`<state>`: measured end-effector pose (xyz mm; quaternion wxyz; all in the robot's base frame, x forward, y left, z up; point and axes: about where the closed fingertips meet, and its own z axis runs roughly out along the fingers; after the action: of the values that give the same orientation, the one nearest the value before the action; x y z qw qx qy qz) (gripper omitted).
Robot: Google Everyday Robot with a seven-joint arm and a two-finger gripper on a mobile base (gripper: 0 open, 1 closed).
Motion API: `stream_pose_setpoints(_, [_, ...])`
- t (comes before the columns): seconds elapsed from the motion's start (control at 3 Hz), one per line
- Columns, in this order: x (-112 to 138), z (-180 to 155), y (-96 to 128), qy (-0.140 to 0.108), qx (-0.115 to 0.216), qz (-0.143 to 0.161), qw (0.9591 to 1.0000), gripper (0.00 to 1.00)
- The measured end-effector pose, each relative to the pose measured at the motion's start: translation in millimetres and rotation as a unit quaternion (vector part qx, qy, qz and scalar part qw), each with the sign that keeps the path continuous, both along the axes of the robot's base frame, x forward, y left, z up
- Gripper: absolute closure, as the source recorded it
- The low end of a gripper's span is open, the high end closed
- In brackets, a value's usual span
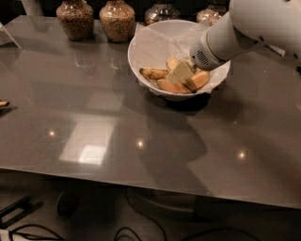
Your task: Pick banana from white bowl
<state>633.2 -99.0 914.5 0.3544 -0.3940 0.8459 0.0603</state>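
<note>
Far to the left of the white bowl (pixel 141 52), at the edge of the grey table (pixel 70 103), we see a small yellowish object with a dark tip (pixel 3 103); what it is we cannot tell. Up and to the left of the bowl stand two glass jars with brownish filling, one (pixel 75 19) well apart from the bowl and the other (pixel 117 20) just beside the bowl's left rim. Behind the bowl, a third jar (pixel 161 12) shows above the rim.

The bowl stands upright on the table and is lined with crinkled white paper (pixel 155 44). At the left of the bowl's floor lies a small brown-speckled banana (pixel 153 73). Just right of it, towards the front wall of the bowl, lies a deeper orange-yellow banana (pixel 170 87). The banana (pixel 172 62), paler than the rest, lies near the middle of the bowl, behind the others.

The gripper (pixel 181 76) is down inside the bowl, among the fruit and just in front of the pale banana. It is partly open; we cannot tell whether it is pinching anything. Another orange-yellow banana (pixel 201 79) lies to its right, by the bowl's right wall. The white arm (pixel 235 33) reaches in over the bowl's right rim, and a fourth jar (pixel 210 14) stands behind the bowl beside it.
</note>
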Motion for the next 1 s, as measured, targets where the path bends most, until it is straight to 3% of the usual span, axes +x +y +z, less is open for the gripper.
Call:
stream_pose_setpoints(0.33, [7, -11, 5, 0.011, 0.008, -0.003, 0.9999, 0.34])
stream_pose_setpoints(1.0, [20, -32, 7, 0.028, 0.011, -0.018, 0.9994, 0.39])
